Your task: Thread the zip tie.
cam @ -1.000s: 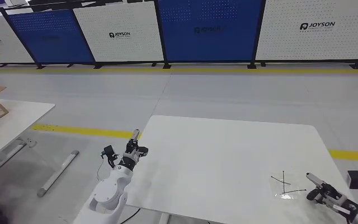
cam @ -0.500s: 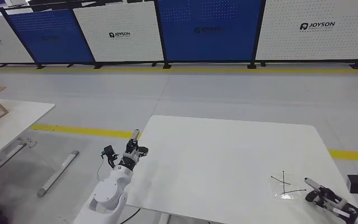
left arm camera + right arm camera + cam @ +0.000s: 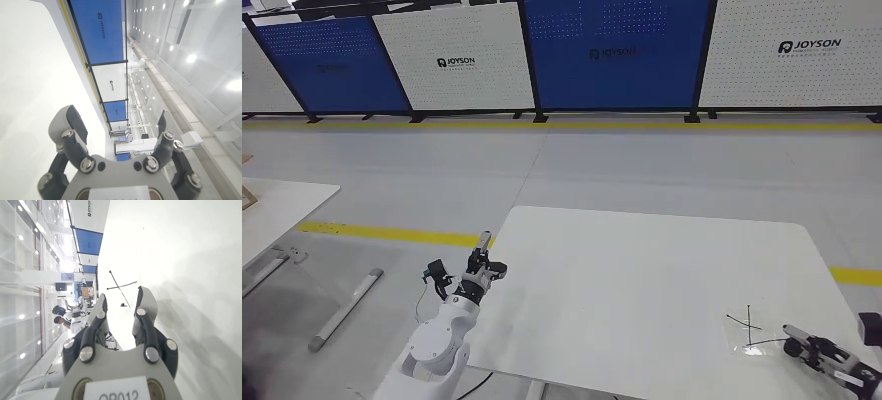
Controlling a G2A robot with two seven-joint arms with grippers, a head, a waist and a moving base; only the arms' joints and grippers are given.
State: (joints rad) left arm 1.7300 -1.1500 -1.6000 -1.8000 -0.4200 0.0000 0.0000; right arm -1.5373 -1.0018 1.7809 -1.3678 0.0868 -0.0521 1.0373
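Nearest you, at the 4 o'clock corner of the white bench [image 3: 642,260], your right pincer [image 3: 788,330] hangs low over the top. Its fingers are apart and grip nothing. Just past its tips, toward 10 o'clock from it, the black zip ties [image 3: 751,320] lie flat on the bench. Two are crossed over each other, and a third lies just beside them on the near side. The end of that third tie is close to the pincer, and you cannot tell from above whether the two touch. In the right wrist view the ties sit ahead of the spread fingers, the end of one showing between the tips.

Well apart from all this, at the bench's 9 o'clock edge, your left pincer [image 3: 483,240] points away from you, also spread wide and empty.

Beyond the bench is grey floor [image 3: 642,160] crossed by a yellow line [image 3: 392,235]. At 12 o'clock stands a row of blue and white perforated panels [image 3: 617,55].
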